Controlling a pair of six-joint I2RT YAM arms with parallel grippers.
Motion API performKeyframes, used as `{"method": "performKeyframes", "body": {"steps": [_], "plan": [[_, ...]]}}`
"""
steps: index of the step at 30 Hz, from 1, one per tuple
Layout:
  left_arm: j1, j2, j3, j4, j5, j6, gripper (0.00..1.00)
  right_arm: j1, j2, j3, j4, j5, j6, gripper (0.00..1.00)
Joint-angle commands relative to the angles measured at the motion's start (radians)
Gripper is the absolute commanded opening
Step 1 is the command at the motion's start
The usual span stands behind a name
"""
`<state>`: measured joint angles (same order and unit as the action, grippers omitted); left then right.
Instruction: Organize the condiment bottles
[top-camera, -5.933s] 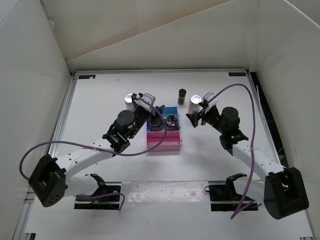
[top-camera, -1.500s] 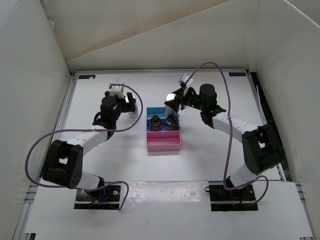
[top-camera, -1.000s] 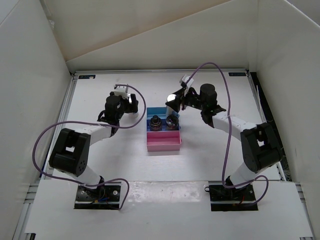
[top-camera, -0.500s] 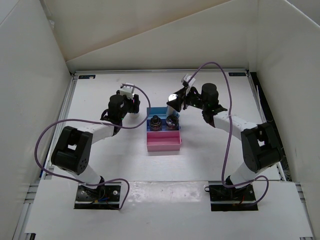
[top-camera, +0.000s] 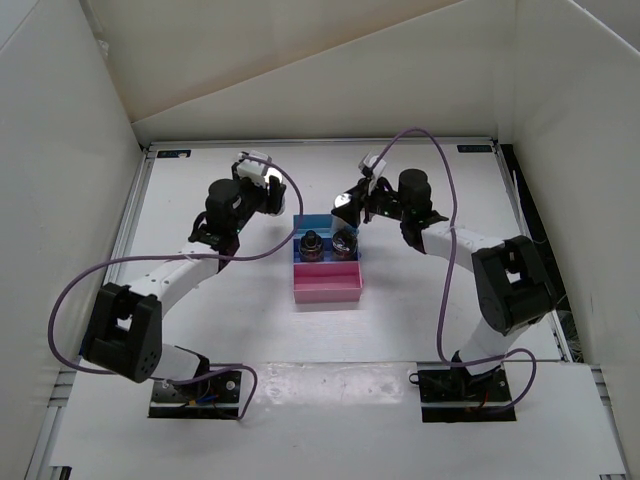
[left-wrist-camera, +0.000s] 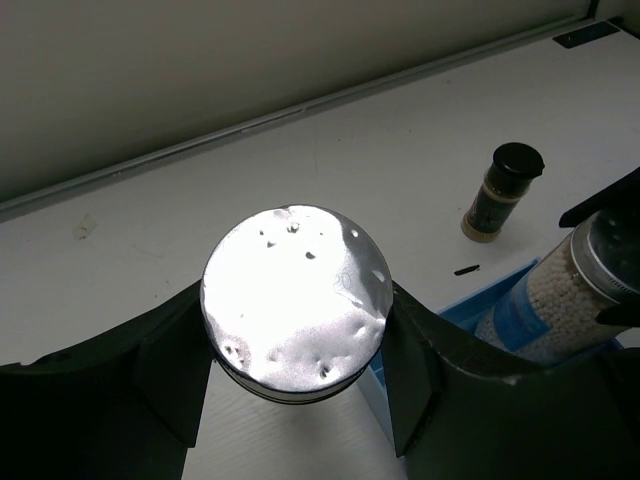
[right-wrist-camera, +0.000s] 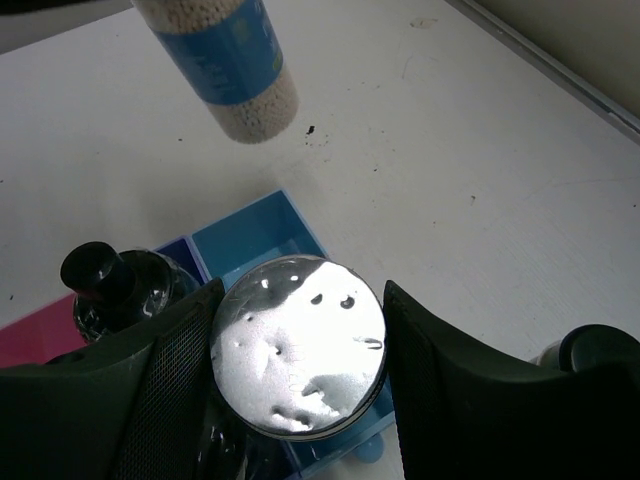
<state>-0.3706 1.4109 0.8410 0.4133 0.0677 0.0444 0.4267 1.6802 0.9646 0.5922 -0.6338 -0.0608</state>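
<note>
**Each gripper clamped on a white shaker at the rack**

The left gripper pinches the first white shaker just under its silver lid; its dark fingers press the body from both sides. In the top view this shaker is just off the back left corner of the rack, near it but apart. The right wrist view shows its blue label and pale granules, the body tilted and the base seemingly off the table, though I cannot tell that for sure.

The right gripper is likewise closed on the second white shaker; its fingers hug either side below the lid. This shaker is over the light blue back tier of the rack; its lid hides the base, so I cannot tell whether it rests in the compartment.

The left clear jar and the right clear jar stand upright side by side in the darker middle tier, behind the pink front tier; their dark tops face up.

The slim dark bottle stands upright on the table beyond the rack, apart from it and near the second white shaker.
</note>
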Motion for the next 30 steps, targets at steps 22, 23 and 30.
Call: {"method": "performKeyframes", "body": {"steps": [22,23,30], "plan": [[-0.068,-0.026,0.058,0.186,0.113,-0.130,0.00,0.024,0.053,0.097,-0.074,-0.190,-0.125,0.00],[-0.077,-0.026,0.053,0.185,0.115,-0.129,0.00,0.023,0.052,0.097,-0.093,-0.190,-0.134,0.00],[-0.108,-0.023,0.021,0.170,0.103,-0.117,0.00,0.024,0.030,0.069,-0.147,-0.172,-0.229,0.00]]}}
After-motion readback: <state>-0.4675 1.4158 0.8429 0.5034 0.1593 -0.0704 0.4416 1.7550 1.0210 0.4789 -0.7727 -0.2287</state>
